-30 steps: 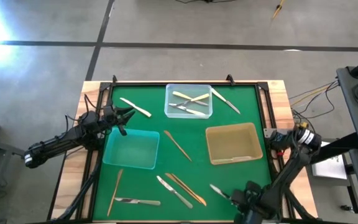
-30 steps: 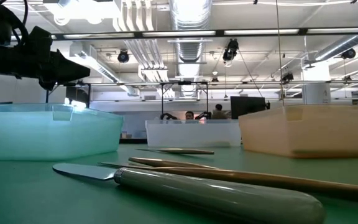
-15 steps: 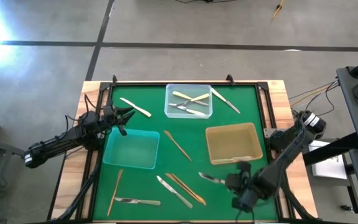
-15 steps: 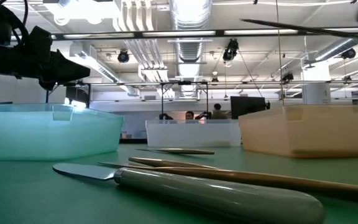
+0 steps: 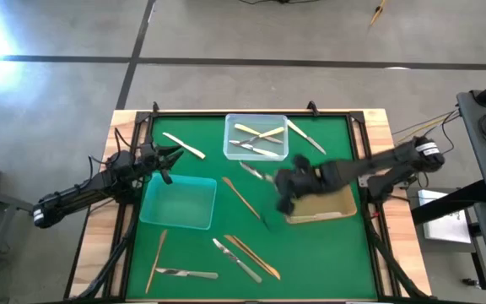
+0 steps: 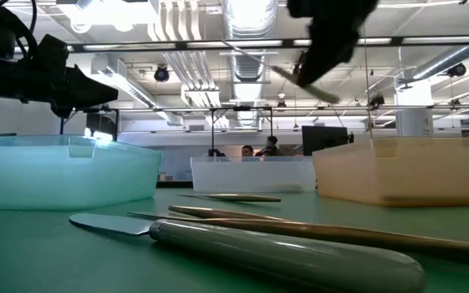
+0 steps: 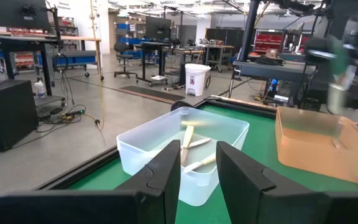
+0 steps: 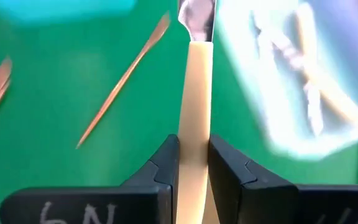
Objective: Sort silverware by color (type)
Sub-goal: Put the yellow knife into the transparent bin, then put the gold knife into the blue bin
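My right gripper (image 5: 277, 181) hovers over the table's middle, between the clear tray (image 5: 256, 137) and the amber tray (image 5: 315, 196). It is shut on a knife (image 5: 255, 172) with a cream handle and a silver blade. The low view shows this gripper (image 6: 314, 67) high above the mat. My left gripper (image 5: 172, 156) waits open at the table's left, beside the teal tray (image 5: 178, 203). The clear tray holds several cream and silver utensils. Other utensils lie flat on the mat: a cream one (image 5: 184, 145), a silver one (image 5: 306, 135) and a copper one (image 5: 241, 196). My right gripper pinches the knife's cream handle (image 8: 195, 134) between its two fingers (image 8: 161, 163), which lie along the handle. The silver blade (image 8: 197, 15) sticks out ahead of the fingertips. The knife (image 6: 304, 81) is lifted clear of the table, roughly level and slightly tilted.
Near the table's near edge lie two copper utensils (image 5: 253, 256), a grey-handled knife (image 5: 234, 259), another knife (image 5: 184, 273) and a copper stick (image 5: 157, 257). The teal tray looks bare; the amber tray holds a pale utensil. A raised frame (image 5: 251, 111) borders the green mat.
My right gripper has risen from the table's near right corner and swung toward the far edge and the left, to the middle of the table. It has stayed shut on the knife, which has been carried along, clear of the mat.
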You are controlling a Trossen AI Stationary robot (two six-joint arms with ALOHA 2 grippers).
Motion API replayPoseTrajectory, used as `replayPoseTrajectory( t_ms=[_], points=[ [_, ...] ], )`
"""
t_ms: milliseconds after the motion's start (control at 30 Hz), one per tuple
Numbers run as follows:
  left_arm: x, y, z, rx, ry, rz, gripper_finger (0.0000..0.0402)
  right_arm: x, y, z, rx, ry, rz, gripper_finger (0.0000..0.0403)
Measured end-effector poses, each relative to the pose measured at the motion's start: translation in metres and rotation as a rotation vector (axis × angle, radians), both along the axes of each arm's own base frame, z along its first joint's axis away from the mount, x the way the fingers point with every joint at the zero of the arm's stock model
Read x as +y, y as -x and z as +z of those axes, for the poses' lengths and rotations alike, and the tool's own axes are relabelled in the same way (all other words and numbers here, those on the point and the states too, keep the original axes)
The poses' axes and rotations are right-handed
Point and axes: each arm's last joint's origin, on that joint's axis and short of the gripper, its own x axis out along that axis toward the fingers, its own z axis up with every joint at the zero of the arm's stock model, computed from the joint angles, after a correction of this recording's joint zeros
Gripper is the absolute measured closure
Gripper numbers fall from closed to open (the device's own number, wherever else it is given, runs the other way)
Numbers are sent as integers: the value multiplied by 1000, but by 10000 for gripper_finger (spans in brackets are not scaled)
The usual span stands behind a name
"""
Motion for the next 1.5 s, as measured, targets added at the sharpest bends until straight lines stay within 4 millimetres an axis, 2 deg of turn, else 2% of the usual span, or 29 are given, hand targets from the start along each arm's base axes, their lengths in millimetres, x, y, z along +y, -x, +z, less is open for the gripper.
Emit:
replayPoseTrajectory(
  t_ms=[133,333,467,600,733,800,1033,1300,1400,1500],
  points=[
    [0,0,0,0,0,0,315,-49,-16,8,-114,51,-33,355],
    [0,0,0,0,0,0,315,-112,-23,8,-182,120,-116,355],
    [0,0,0,-4,-1,0,315,-139,-33,-8,-183,121,-130,355],
    [0,0,1,-6,-3,0,315,-156,-47,-39,-121,111,-128,355],
    [0,0,1,-5,-2,0,315,-169,-55,-72,-36,91,-149,355],
    [0,0,1,-5,-2,0,315,-172,-57,-81,-11,80,-154,355],
    [0,0,1,-5,-2,0,315,-175,-61,-75,-28,91,-146,352],
    [0,0,1,-5,-2,0,315,-172,-53,-68,69,3,-186,214],
    [0,0,1,-5,-2,0,315,-171,-51,-61,118,-13,-187,185],
    [0,0,1,-5,-2,0,315,-169,-47,-53,180,-70,-224,176]
  ],
)
